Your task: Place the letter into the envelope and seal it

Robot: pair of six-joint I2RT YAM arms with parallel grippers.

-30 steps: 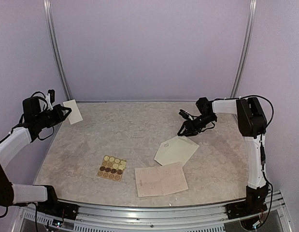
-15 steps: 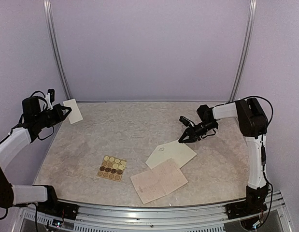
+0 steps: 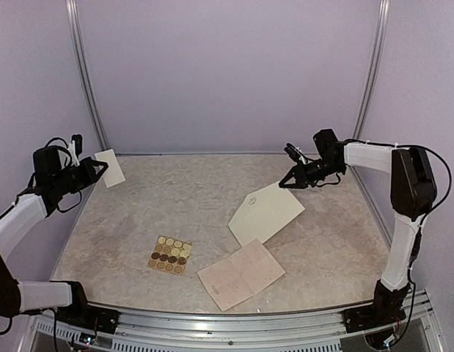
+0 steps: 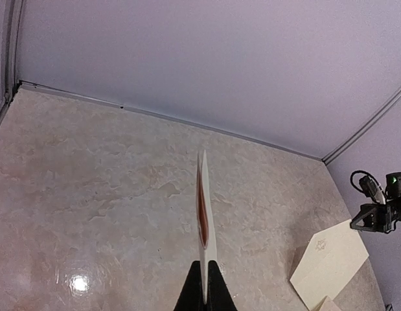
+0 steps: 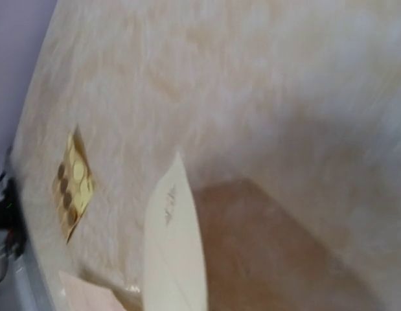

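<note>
The cream envelope [image 3: 265, 213] hangs tilted above the table, its pointed flap open toward the left. My right gripper [image 3: 287, 182] is shut on its far right corner. In the right wrist view the envelope [image 5: 174, 253] shows nearly edge-on with a shadow under it, and my own fingers are out of frame. My left gripper [image 3: 100, 169] at the far left is shut on a folded white letter [image 3: 111, 168], held in the air. In the left wrist view the letter [image 4: 204, 207] stands edge-on between the fingertips [image 4: 195, 295], reddish inside. The envelope [image 4: 333, 262] shows at the lower right.
A pinkish handwritten sheet [image 3: 241, 275] lies near the front edge, also visible in the right wrist view [image 5: 83, 295]. A tan card of round stickers [image 3: 169, 254] lies left of it and shows in the right wrist view [image 5: 74, 188]. Lilac walls enclose the table.
My right gripper has moved back and right, lifting the envelope off the table and away from the pinkish sheet, which turned and slid a little. The left arm has not moved.
</note>
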